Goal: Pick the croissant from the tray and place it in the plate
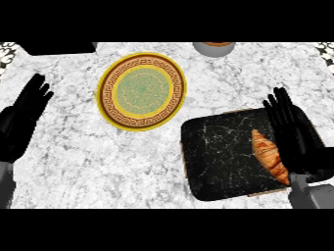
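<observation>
**Croissant on tray, right hand over it**

White-and-grey marbled counter top [90,162] fills the view; patterned black-and-white tiling shows at the far corners, about 10 and 2 o'clock.

Round plate [142,91], yellow rim, brown key-pattern band, pale green centre, lies at roughly 11 o'clock from the middle of the view. Nothing on it.

Dark, black marbled square tray [224,157] with rounded corners sits at 4 o'clock, close to the plate, its near-left corner pointing toward 7 o'clock.

Golden-brown ridged croissant [269,158] lies on the tray's right part, long axis running from 12 to 5 o'clock. It is on the tray, not on the plate.

Right hand [297,135], black, comes in on a grey forearm from 5 o'clock. Fingers straight and close together, tips pointing toward 12 o'clock, lying along the croissant's right flank. Not curled round it; whether they touch it cannot be told.

Left hand [21,120], black, at 9 o'clock over bare counter, fingers straight and slightly fanned, tips toward 12 o'clock, holding nothing, well apart from plate and tray.

Grey round vessel [214,48] with an orange-brown top is cut by the view's edge at 1 o'clock. Dark block [57,47] at 11 o'clock, partly cut off; what it is cannot be told.
</observation>
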Available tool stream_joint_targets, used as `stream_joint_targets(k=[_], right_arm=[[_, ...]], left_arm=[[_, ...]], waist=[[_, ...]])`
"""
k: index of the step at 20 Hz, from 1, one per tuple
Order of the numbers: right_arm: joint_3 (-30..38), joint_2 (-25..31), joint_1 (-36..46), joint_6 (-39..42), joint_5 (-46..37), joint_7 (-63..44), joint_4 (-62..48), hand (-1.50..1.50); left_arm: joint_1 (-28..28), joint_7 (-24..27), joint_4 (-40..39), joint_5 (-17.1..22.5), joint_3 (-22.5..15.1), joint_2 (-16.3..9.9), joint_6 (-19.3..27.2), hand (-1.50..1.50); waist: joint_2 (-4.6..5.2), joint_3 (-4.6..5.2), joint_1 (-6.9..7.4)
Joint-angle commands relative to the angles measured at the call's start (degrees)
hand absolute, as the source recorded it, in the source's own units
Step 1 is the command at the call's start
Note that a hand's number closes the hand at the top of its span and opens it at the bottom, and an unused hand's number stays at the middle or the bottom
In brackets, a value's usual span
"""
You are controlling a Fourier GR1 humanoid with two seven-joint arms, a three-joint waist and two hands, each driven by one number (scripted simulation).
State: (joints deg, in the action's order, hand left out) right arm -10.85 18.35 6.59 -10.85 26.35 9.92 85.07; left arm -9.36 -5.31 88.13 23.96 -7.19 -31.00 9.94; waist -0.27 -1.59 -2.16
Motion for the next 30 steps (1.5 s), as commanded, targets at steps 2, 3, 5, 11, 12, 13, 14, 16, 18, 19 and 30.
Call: stream_joint_targets(k=[2, 3, 5, 11, 12, 13, 14, 16, 18, 19, 30], right_arm=[[0.31, 1.27, -2.56, 2.96, 2.32, -2.35, 8.20, -1.50], [0.53, 2.03, -0.20, 2.60, 2.40, -3.95, 9.82, -1.50], [0.97, 2.44, 3.82, 5.13, 4.15, -4.87, 9.51, -1.50], [1.48, 3.13, -6.09, -14.40, -18.99, 10.94, 15.60, -1.50], [0.25, 0.56, -10.89, -15.32, -18.83, 14.35, 19.36, -1.50], [1.74, -0.42, -15.19, -13.91, -17.13, 19.59, 18.71, -1.50], [2.11, -0.57, -17.50, -13.34, -16.32, 21.09, 21.70, -1.50], [2.33, -1.29, -25.34, -10.47, -14.31, 27.06, 23.71, -1.50], [-0.59, 0.89, -27.38, -11.19, -19.69, 22.54, 28.73, -1.50], [-0.73, 3.68, -29.62, -9.40, -19.97, 20.50, 31.76, -1.50], [2.72, 24.45, -33.85, -6.72, -37.71, -10.86, 39.92, -1.50]], left_arm=[[2.33, 3.99, -2.09, -6.54, -1.26, -1.14, -0.28, 0.00], [5.17, 5.73, 0.31, -10.81, -3.37, -0.93, 3.03, 0.00], [7.51, 9.68, -3.00, -15.34, -2.42, -3.74, 4.65, 0.00], [12.66, 12.00, -4.23, -15.97, -2.27, -3.25, 5.68, 0.00], [14.63, 14.11, -4.23, -16.47, -3.00, -2.07, 6.09, 0.00], [15.56, 11.95, -1.27, -17.00, -3.65, -1.96, 7.12, 0.00], [13.68, 14.42, -6.01, -17.04, -2.40, -1.49, 6.42, 0.00], [14.56, 11.24, -1.38, -17.21, -2.60, -2.01, 6.44, 0.00], [16.08, 14.11, -2.45, -19.99, -3.28, 1.04, 8.02, 0.00], [13.63, 15.03, -6.37, -19.85, -2.62, 1.12, 6.70, 0.00], [14.89, 12.84, -1.50, -18.67, -1.78, -0.92, 4.38, 0.00]], waist=[[0.11, 1.62, 1.53], [-0.06, 1.62, 2.00], [0.11, 1.62, 2.98], [-0.27, 1.65, 1.38], [-0.42, 1.63, 0.81], [-0.31, 1.49, 1.05], [-0.08, 1.58, 0.48], [-0.07, 1.50, 1.00], [0.08, 1.59, 1.64], [0.11, 1.61, 1.31], [0.26, 1.76, 2.35]])
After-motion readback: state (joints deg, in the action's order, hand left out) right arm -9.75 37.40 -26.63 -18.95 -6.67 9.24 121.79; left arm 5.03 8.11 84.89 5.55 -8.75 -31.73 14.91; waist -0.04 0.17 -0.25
